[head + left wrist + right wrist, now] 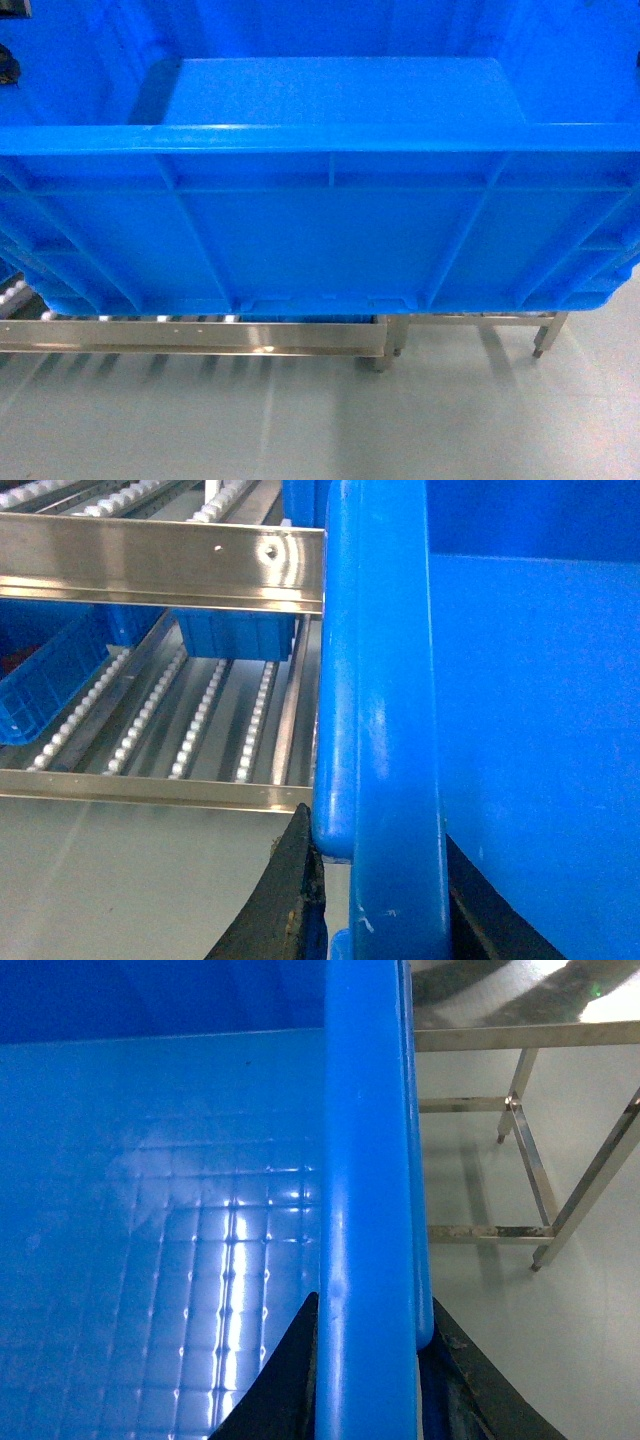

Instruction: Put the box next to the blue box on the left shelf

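Box: We saw the blue box (320, 235) filling most of the head view, ribbed near wall toward us, thick rim on top, floor visible inside.
Box position: It was carried off the ground between both arms, in front of and partly above the left shelf (200, 335).
Left pincer: We found the left pincer (385, 910) clamped over the box's left rim, one dark finger (285, 900) on the outer side and the other on the inner wall.
Right pincer: The right pincer (370, 1380) gripped the opposite rim the same way, a dark finger (285, 1380) inside the box (over the gridded floor) and one outside.
Left shelf: In the left wrist view we noted steel rails and rows of white rollers (195, 720), with another blue box (235, 635) resting on them farther back.
Surroundings: A steel frame (540, 1160) stood on the grey floor (320, 420) beside the box's right wall.
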